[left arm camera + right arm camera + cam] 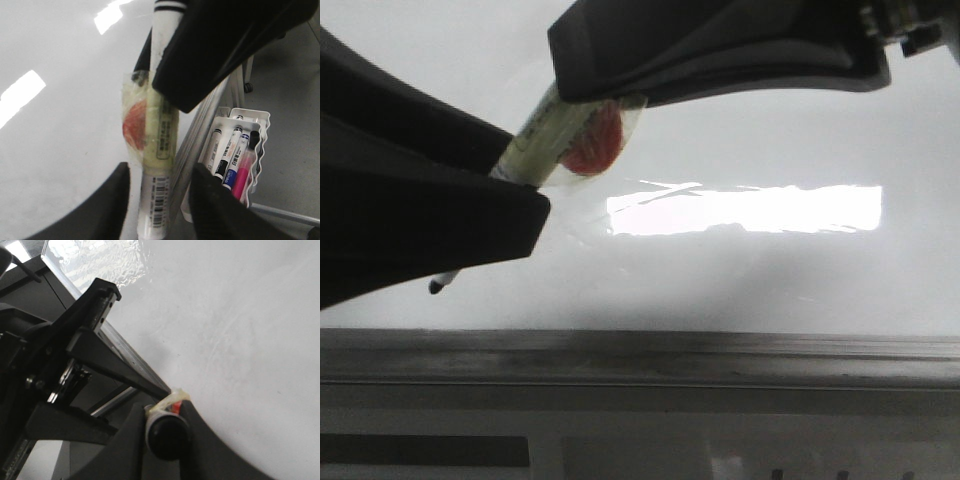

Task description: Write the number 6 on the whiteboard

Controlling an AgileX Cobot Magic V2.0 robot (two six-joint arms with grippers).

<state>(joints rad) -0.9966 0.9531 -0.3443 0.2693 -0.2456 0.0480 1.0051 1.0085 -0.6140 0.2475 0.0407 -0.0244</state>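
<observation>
The whiteboard is glossy white with a bright rectangular reflection. No black line of a number 6 shows on it. A white marker, wrapped in yellowish tape with a red-orange blob, slants down to the left, and its black tip is near the board. My right gripper is shut on the marker's black rear end. My left gripper is open. Its fingers straddle the marker's barcode end with gaps on both sides.
A grey metal rail runs along the board's near edge. A white wavy-edged tray beside the board holds several spare markers, black, blue and pink. The two grippers are close together over the marker.
</observation>
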